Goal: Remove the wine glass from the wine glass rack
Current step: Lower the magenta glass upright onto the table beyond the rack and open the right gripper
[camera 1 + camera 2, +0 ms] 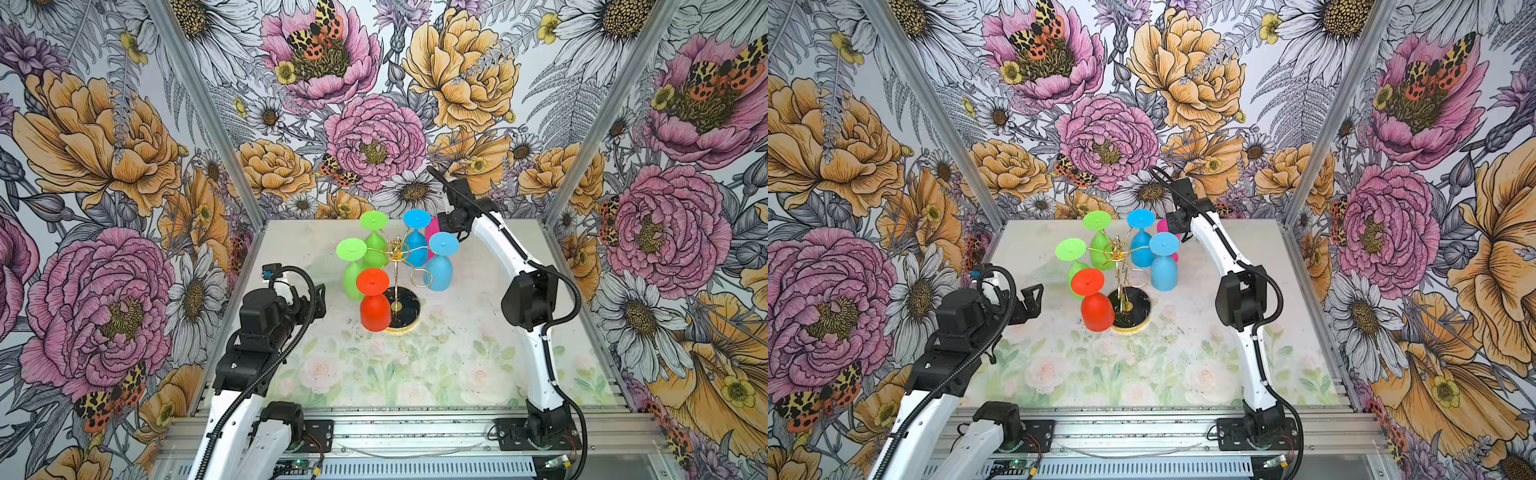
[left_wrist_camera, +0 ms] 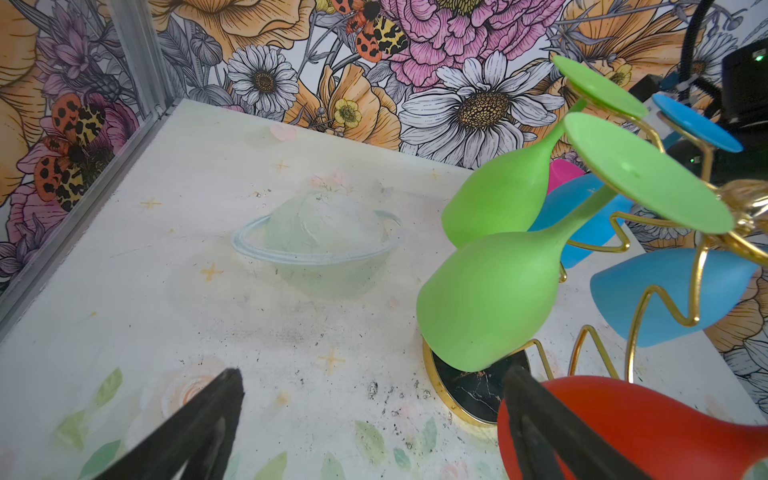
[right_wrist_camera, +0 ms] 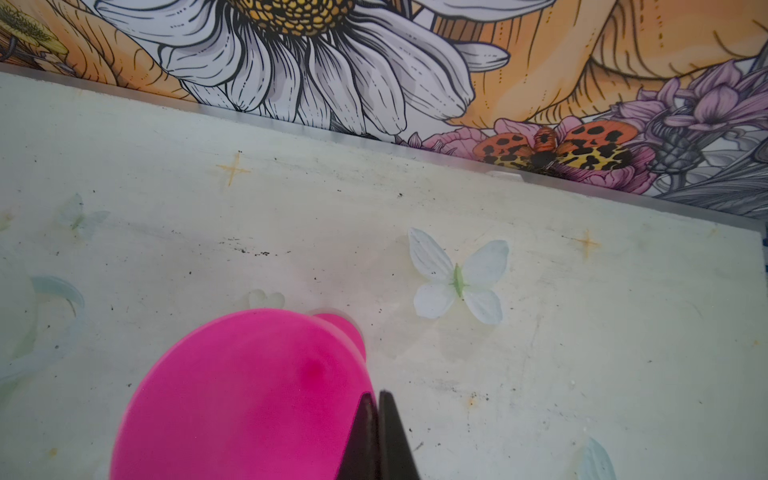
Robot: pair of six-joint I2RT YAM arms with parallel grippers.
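**A:** Starting at the left, what are the left fingers (image 1: 319, 298) doing?

**B:** They're spread wide and hold nothing. The red glass (image 1: 375, 309) lies at their 3 o'clock in a top view, near but not touching.

**A:** How does it hang?

**B:** Upside down on the rack (image 1: 409, 308), with the foot up on a hook and the bowl down, so its long axis is close to upright. From the pole it sits at 7 o'clock. The two green glasses (image 1: 351, 249) hang from 9 to 11, and the two blue glasses (image 1: 439, 270) from 1 to 3.

**A:** And the right fingers (image 3: 380, 409)?

**B:** Pressed shut at the far side, at the edge of a pink glass (image 3: 249, 395) that stands on the surface (image 1: 415, 374), off the rack. I can't tell whether they pinch it.

**A:** Which arm should take the red one?

**B:** The left, I'd judge. It's much nearer, and it would close in sideways on the bowl or stem.
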